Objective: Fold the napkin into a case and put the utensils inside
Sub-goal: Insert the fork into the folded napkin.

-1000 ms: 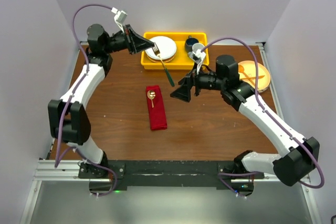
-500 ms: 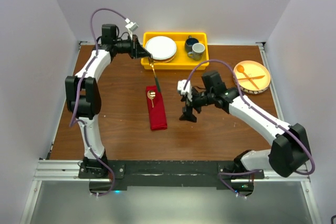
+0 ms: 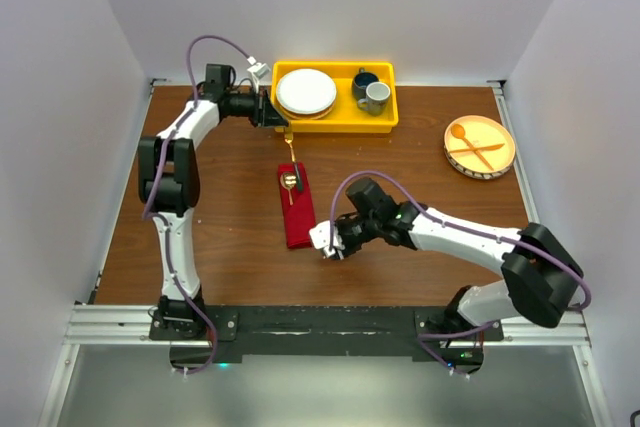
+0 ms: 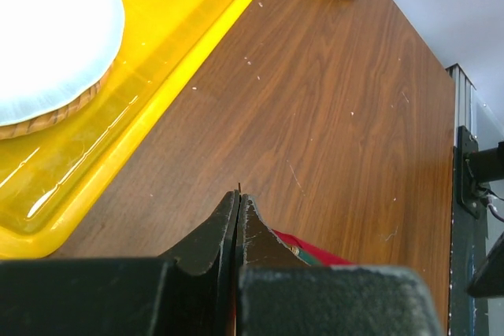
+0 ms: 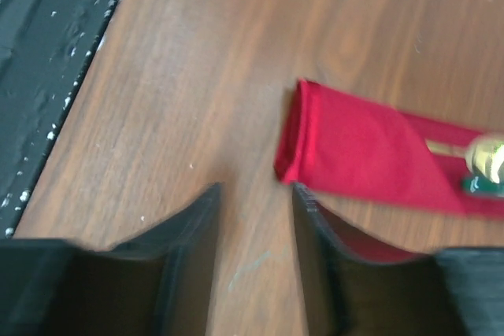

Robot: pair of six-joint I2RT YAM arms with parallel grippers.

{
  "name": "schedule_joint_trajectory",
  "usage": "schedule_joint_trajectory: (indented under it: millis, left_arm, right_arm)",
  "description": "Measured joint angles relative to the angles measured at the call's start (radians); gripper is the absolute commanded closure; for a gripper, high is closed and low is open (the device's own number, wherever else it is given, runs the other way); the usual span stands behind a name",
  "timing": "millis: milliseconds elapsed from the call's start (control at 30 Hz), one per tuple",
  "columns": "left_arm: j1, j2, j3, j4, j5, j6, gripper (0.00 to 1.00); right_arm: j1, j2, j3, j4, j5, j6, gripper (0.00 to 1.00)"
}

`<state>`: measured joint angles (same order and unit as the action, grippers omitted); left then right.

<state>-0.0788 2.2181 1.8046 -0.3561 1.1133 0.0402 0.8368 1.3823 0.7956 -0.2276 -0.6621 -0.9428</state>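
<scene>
The right fingers (image 5: 193, 226), narrowly apart, over bare desk (image 5: 181, 76) off the case's (image 5: 354, 147) near edge; left fingers (image 4: 213, 234) pinch a utensil (image 3: 293, 154) by the tray (image 3: 335, 127).

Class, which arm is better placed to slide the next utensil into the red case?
Left. The left gripper, jaws shut, holds a utensil over the far end of the case. The right gripper is open, empty, by the near end.

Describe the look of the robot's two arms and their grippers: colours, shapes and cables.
The left arm and right arm both have white tubular links joined by chunky black joints. A thin purple cable loops loosely along each. The left gripper and right gripper each end in two matte black, wedge-shaped fingers tapering to thin tips. No markings are legible.
</scene>
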Motion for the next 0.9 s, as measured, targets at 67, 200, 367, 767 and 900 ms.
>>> schedule_joint_trajectory:
  millis: [67,200,367,767,900]
  left_arm:
    - [0.000,0.013,0.000,0.013,0.000,-0.006,1.00]
    - [0.001,0.045,0.000,0.052,0.001,-0.040,1.00]
    - [0.003,0.078,0.000,0.072,0.005,-0.063,1.00]
    - [0.018,0.107,0.025,0.105,0.031,-0.103,1.00]
    - [0.020,0.107,0.040,0.108,0.035,-0.104,1.00]
  right_arm:
    - [0.028,0.019,-0.019,0.037,0.006,-0.033,0.81]
    - [0.077,0.079,-0.024,0.095,0.025,-0.082,0.86]
    - [0.114,0.126,-0.049,0.157,0.048,-0.160,0.87]
    - [0.126,0.222,-0.105,0.290,0.114,-0.264,0.89]
    - [0.126,0.248,-0.105,0.323,0.132,-0.273,0.90]
